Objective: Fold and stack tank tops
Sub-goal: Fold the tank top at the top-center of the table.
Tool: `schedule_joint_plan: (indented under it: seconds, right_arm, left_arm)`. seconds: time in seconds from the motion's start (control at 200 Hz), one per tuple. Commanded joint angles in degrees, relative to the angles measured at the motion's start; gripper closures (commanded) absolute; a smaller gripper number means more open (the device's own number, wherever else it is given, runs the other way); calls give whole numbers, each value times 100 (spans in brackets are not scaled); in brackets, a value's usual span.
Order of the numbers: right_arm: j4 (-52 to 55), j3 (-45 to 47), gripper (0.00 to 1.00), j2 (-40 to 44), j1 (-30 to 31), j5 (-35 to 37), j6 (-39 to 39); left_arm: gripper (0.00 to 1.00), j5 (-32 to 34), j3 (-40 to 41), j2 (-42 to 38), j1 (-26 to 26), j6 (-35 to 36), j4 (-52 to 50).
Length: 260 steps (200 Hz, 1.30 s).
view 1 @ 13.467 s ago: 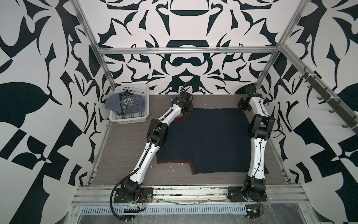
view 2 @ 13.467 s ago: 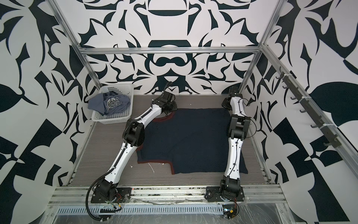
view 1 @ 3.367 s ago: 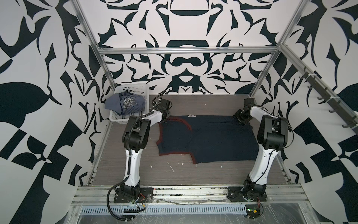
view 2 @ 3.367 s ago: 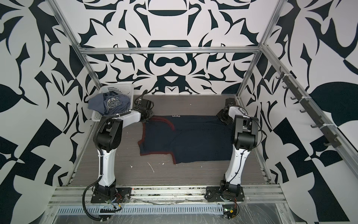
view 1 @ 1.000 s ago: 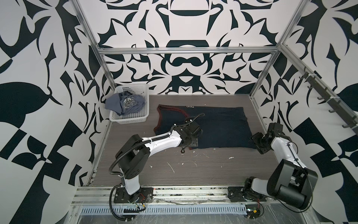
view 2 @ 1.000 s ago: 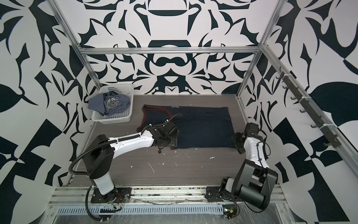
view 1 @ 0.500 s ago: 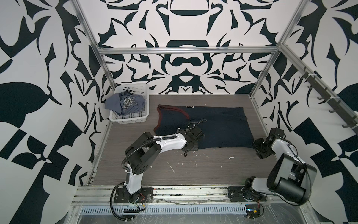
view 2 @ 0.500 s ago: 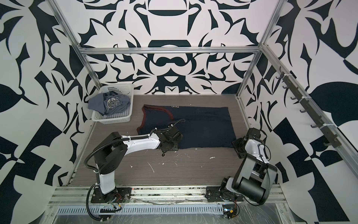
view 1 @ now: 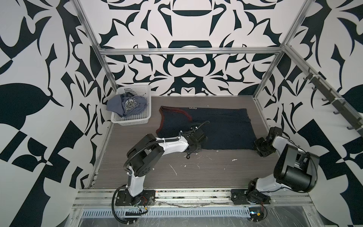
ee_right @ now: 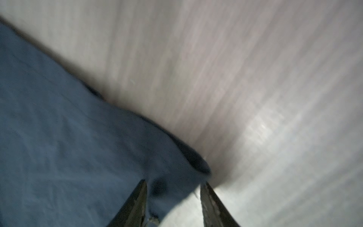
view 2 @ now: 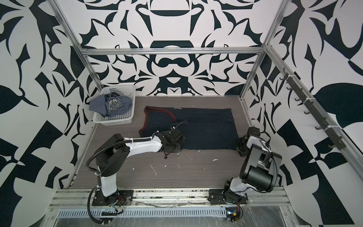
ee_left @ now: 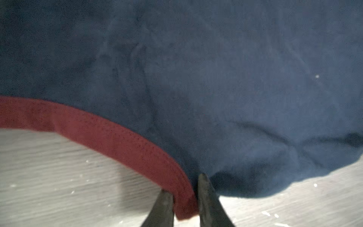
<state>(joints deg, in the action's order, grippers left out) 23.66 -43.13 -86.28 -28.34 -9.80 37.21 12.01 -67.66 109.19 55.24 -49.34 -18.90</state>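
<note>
Grey worktop (view 1: 196, 176): left tool (ee_left: 183, 183) pinches navy top (view 1: 225, 125) by near-edge trim (ee_left: 117, 135), right tool (ee_right: 174, 182) spread astride near-right corner; catch both plies, lift level.

**Grips Unresolved, Edges Covered**

In a top view the near edge of the navy tank top (view 1: 225, 129) is partly covered by the left gripper (view 1: 193, 150), its fingertips hidden beneath. The right wrist view is blurred: whether the right gripper (ee_right: 173, 196) grips the cloth corner cannot be told. The crumpled grey-blue tank top (view 1: 127, 104) bears an illegible print.
</note>
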Motion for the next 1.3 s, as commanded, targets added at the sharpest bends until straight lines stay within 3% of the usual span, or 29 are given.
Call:
schedule_joint_plan:
  seconds: [0.0, 0.32, 0.46, 0.575, 0.67, 0.78, 1.065, 1.295]
  right_arm:
    - [70, 23, 52, -57, 37, 207, 76]
    - [101, 23, 40, -265, 217, 40, 57]
    - [-72, 73, 40, -401, 223, -80, 135]
    - [-56, 38, 52, -467, 230, -78, 155]
    - [-15, 51, 70, -387, 232, 17, 159]
    - [66, 101, 84, -164, 241, 176, 154]
    - [410, 71, 94, 510, 265, 369, 48]
    - [523, -411, 95, 563, 422, 409, 57]
  left_arm:
    - [79, 115, 272, -107, -51, -40, -65]
    - [84, 120, 409, -220, -120, -58, 43]
    - [85, 159, 527, -336, -132, -93, 147]
    - [86, 177, 595, -396, -129, -109, 177]
    - [87, 165, 634, -433, -128, -120, 195]
    - [87, 143, 623, -463, -128, -111, 170]
    - [89, -48, 446, -846, -128, -146, -236]
    - [89, -432, -413, -732, -363, 8, -1076]
